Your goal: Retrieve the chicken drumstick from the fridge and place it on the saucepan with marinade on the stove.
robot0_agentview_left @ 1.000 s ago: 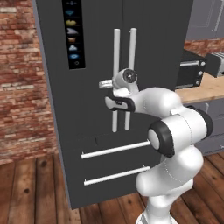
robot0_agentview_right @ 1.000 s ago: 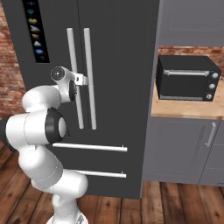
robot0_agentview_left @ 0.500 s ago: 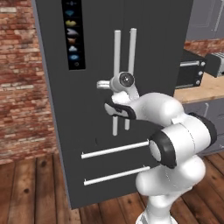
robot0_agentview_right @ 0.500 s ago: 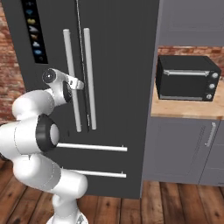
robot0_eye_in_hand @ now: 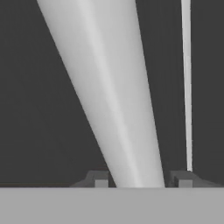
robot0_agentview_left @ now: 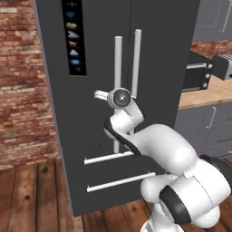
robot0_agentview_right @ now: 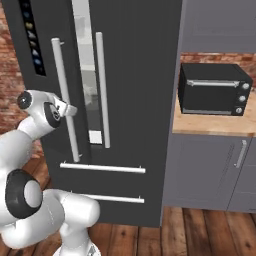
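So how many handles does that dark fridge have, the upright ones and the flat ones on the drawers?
Handles on the fridge:
upright bar handles: 2
drawer handles: 2
Total: 4

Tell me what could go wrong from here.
1. The gripper straddles the left door handle with gaps on both sides, so a pull may slip off it.
2. The left fridge door is only ajar, and the gap looks too narrow to reach through yet.
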